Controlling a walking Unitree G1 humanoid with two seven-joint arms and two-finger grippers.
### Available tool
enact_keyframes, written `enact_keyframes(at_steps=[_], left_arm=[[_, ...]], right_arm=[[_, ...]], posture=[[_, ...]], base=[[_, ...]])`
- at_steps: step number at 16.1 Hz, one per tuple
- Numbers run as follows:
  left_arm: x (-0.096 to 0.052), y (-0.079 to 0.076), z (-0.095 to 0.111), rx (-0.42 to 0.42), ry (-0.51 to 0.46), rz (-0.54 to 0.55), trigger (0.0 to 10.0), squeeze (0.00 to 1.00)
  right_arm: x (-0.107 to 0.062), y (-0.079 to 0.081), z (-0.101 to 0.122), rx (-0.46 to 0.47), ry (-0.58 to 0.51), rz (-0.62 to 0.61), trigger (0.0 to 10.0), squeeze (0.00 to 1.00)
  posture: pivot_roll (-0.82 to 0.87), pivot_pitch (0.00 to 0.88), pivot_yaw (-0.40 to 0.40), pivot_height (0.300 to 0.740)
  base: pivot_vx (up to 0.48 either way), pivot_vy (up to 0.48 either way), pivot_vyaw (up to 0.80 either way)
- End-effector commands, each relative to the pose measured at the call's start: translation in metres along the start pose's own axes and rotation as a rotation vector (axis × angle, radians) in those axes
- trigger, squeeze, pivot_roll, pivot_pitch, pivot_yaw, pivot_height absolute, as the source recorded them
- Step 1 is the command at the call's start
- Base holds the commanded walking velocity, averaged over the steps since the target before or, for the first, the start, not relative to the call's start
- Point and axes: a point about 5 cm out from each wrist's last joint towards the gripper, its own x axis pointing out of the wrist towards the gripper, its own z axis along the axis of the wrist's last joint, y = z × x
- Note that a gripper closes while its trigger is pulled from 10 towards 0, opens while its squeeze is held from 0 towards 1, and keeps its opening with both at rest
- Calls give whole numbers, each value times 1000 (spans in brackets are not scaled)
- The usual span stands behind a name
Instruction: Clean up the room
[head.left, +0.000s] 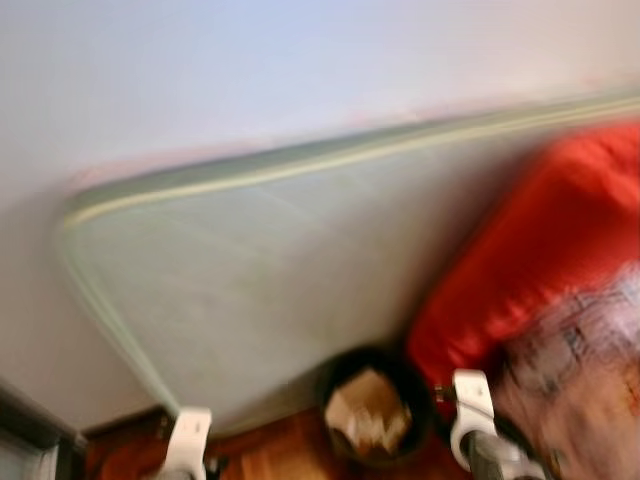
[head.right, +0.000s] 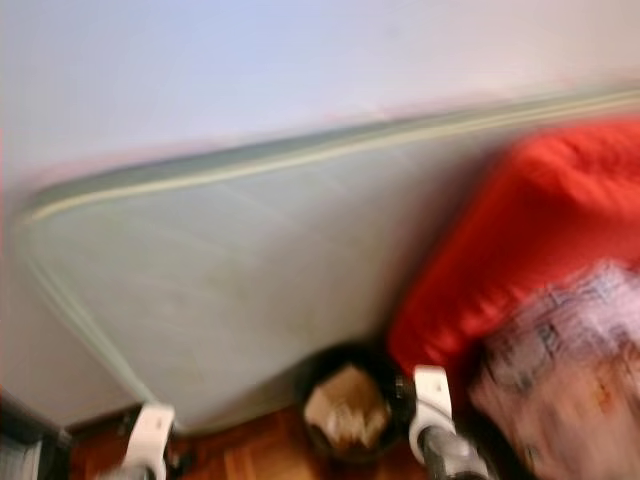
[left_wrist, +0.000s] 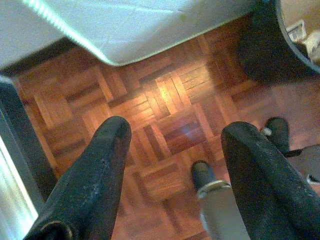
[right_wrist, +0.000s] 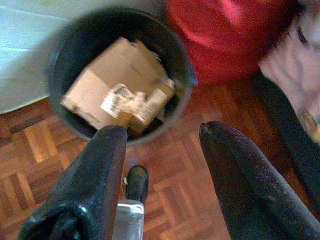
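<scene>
- Mattress (head.left: 270, 290): pale green with piped edging, fills the centre and left of the head frame, tilted against a light wall (head.left: 250, 70). One rounded corner sits at mid-left. The head views are motion-blurred.
- Red cushion (head.left: 540, 260): bulky, right side of the frame, resting against the mattress edge. A patterned pink fabric (head.left: 590, 360) lies at lower right, touching it.
- Parquet floor (left_wrist: 165, 120): reddish-brown block pattern, along the bottom of the frame.
- Black bin (right_wrist: 75, 55): round, bottom centre of the head frame, standing on the floor between the mattress and the red cushion. It holds crumpled cardboard pieces (right_wrist: 115, 90).
- Left gripper (left_wrist: 175, 165): hangs low at the bottom left, above bare parquet near the mattress corner. Fingers spread apart, nothing between them.
- Right gripper (right_wrist: 160, 170): hangs low at the bottom right, above the floor just beside the bin. Fingers spread apart, holding nothing.
</scene>
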Motion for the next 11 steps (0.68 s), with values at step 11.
enact_keyframes(at_steps=[11], left_arm=[[1, -4, 1, 20, 2, -15, 10000, 0]], right_arm=[[-1, -4, -4, 8, 16, -9, 10000, 0]], posture=[[-34, 0, 12, 740]], base=[[0, 0, -800]])
